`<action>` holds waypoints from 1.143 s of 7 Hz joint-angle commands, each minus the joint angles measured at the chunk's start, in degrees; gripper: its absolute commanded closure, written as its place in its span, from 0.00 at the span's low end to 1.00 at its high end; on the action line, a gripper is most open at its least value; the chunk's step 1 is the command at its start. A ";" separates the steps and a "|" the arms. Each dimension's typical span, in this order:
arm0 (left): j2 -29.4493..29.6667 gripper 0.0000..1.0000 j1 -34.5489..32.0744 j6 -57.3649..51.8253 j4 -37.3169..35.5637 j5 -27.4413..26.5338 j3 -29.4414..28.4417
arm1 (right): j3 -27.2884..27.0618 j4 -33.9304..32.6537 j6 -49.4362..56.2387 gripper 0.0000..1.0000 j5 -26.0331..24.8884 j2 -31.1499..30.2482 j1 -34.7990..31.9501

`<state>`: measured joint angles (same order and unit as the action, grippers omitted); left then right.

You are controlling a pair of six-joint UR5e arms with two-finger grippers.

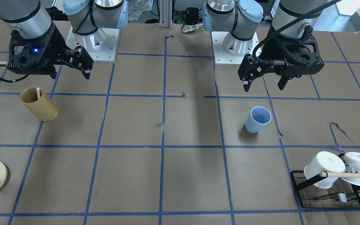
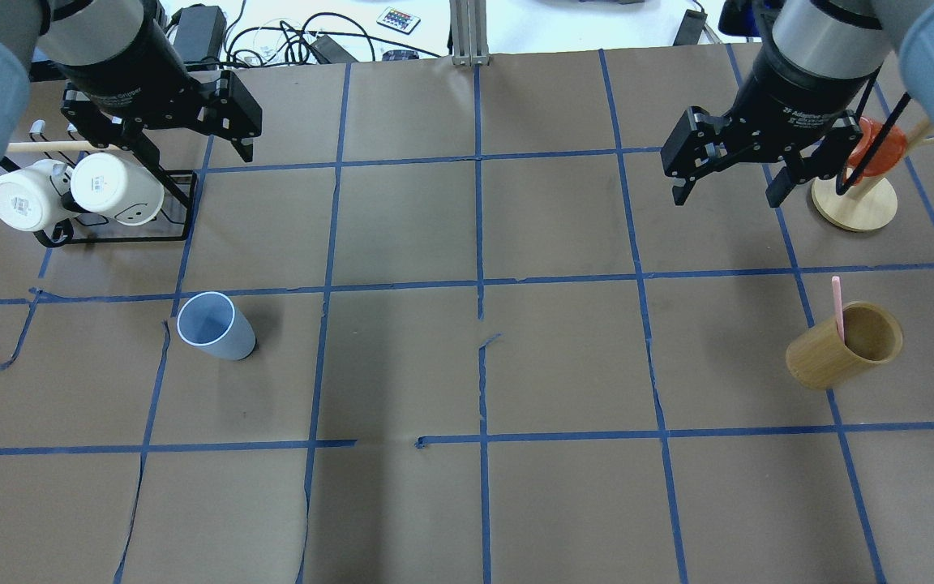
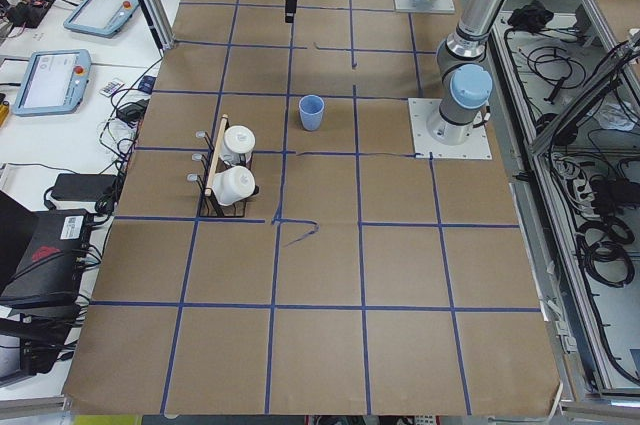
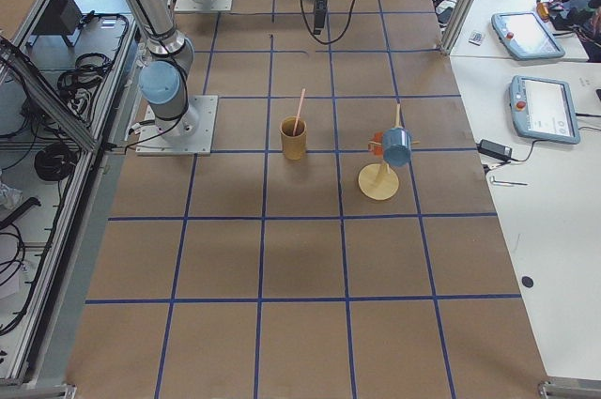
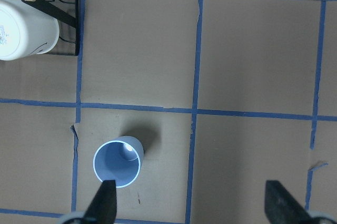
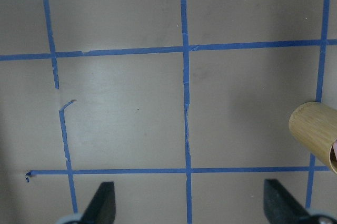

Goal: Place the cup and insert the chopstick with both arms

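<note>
The light blue cup (image 1: 258, 119) stands upright on the brown table, also in the overhead view (image 2: 216, 326) and left wrist view (image 5: 118, 162). One pale pink chopstick (image 1: 38, 93) leans inside a tan wooden cylinder (image 1: 39, 103), and both show in the overhead view: chopstick (image 2: 837, 308), cylinder (image 2: 844, 345). My left gripper (image 1: 263, 87) is open and empty, high above the table and just behind the cup; it also shows in the overhead view (image 2: 195, 154). My right gripper (image 1: 70, 75) is open and empty, above the table beside the cylinder, and shows in the overhead view (image 2: 728, 197).
A black rack (image 2: 183, 203) with two white mugs (image 2: 114, 186) stands at the table's far left, beyond the cup. A round wooden stand (image 2: 854, 203) with an orange cup stands beyond the cylinder. Blue tape lines grid the table.
</note>
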<state>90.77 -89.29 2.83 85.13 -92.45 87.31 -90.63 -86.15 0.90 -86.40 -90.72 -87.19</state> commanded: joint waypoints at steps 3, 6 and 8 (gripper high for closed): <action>-0.33 0.00 -0.09 0.07 0.12 0.34 0.40 | -1.66 -0.07 0.06 0.00 0.09 -1.21 0.00; -0.15 0.00 -0.09 0.07 0.47 0.17 0.84 | -1.57 -0.07 0.15 0.00 0.36 -1.30 0.00; 0.82 0.00 -0.09 0.60 -0.05 0.52 1.63 | -1.13 -0.16 0.24 0.00 0.27 -2.17 0.00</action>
<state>91.32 -89.38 3.23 85.30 -92.05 88.56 -91.95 -86.28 1.11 -86.13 -92.27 -87.19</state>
